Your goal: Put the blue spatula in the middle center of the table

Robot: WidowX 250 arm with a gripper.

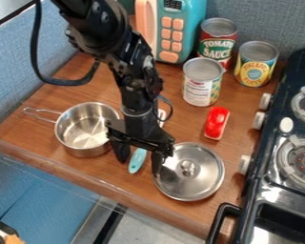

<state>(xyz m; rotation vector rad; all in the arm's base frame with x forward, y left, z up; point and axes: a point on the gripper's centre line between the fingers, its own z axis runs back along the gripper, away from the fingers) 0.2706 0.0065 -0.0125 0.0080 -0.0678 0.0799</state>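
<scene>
Claw (139, 157), fingers apart, straddles blue spatula (137, 161) w/ lid (203, 167) alongside; grip, lift & move to table (182, 125) ctr. apparently all TBD.

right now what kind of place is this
Looks like a toy kitchen set up on a wooden counter: there's a small stove with burners, a teal toy microwave with peach buttons, and a metal saucepan beside its lid.
</scene>
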